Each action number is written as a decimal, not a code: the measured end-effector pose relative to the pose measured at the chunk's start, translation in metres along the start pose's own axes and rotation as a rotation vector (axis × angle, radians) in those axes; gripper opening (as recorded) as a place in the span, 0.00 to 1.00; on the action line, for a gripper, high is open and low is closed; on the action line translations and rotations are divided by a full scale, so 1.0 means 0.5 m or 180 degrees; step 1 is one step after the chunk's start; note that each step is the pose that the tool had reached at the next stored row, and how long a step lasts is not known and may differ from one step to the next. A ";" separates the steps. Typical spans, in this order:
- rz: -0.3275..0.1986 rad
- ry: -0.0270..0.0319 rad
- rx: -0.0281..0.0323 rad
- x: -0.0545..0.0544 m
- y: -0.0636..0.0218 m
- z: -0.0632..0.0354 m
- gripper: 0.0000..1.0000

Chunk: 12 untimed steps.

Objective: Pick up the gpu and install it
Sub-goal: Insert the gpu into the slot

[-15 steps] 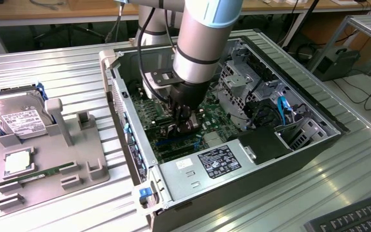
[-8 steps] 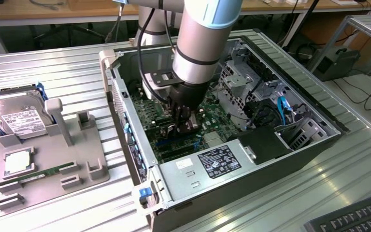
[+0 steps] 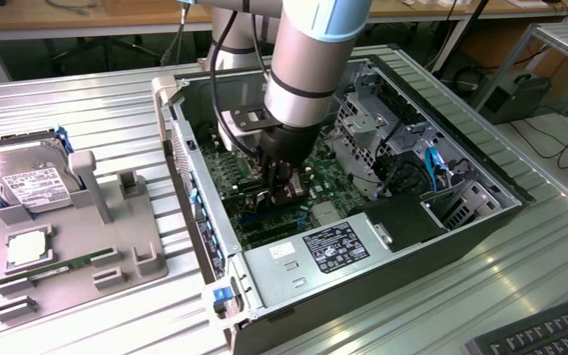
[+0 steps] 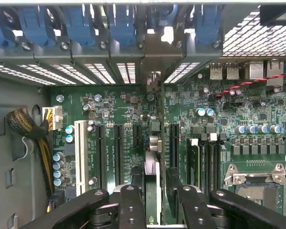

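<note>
The gpu (image 4: 152, 186) stands edge-on between the fingers of the tool (image 4: 155, 200), which is clamped on it, low over the green motherboard (image 4: 124, 119) inside the open computer case (image 3: 461, 222) on the table (image 3: 86, 96), beside a gray parts holder (image 3: 77, 229).

Fingers (image 4: 134, 202) clamp gpu (image 4: 152, 183) edge-on over mobo (image 4: 257, 143) slots.

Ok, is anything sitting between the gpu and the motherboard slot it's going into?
Nothing visible. The tool holds the gpu edge-on just over the motherboard. The neighbouring slots are bare, and the cable bundle lies apart by the case wall. The card itself hides the slot beneath it.
</note>
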<state>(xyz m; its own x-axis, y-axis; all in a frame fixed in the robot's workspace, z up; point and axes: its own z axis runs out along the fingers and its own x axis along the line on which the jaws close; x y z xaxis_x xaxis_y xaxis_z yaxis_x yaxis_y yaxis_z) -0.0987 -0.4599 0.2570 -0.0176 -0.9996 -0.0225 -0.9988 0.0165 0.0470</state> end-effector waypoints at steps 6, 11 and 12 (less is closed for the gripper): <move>-0.0001 -0.0001 0.0000 -0.001 0.003 -0.054 0.34; -0.0005 0.0001 0.0000 -0.012 0.010 -0.073 0.26; -0.0006 0.0001 0.0000 -0.016 0.013 -0.073 0.20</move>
<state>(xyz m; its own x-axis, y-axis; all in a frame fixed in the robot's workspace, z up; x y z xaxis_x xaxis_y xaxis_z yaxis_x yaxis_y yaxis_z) -0.1034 -0.4527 0.2938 -0.0158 -0.9996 -0.0222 -0.9988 0.0147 0.0469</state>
